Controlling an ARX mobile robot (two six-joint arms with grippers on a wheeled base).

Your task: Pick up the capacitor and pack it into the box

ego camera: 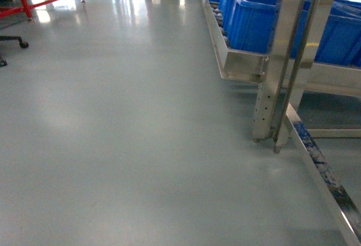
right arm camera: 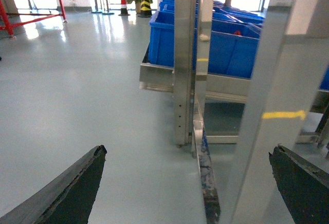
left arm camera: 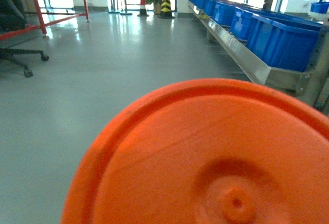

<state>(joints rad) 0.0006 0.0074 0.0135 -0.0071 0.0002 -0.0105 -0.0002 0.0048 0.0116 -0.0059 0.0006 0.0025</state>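
1. Pale pink box: not seen in any view, so no axis or heading can be given.
2. Right gripper point(right arm camera: 187, 183): two dark fingers point(right arm camera: 72, 190) are spread wide, nothing held or touched; grey floor point(right arm camera: 77, 95) & steel rack post point(right arm camera: 184, 54) lie beyond.
3. Left gripper: not seen; the wrist view is blocked by the round orange capacitor it holds point(left arm camera: 205, 157).
4. Blue plastic bins point(ego camera: 254, 23) are lined up on the rack at right.
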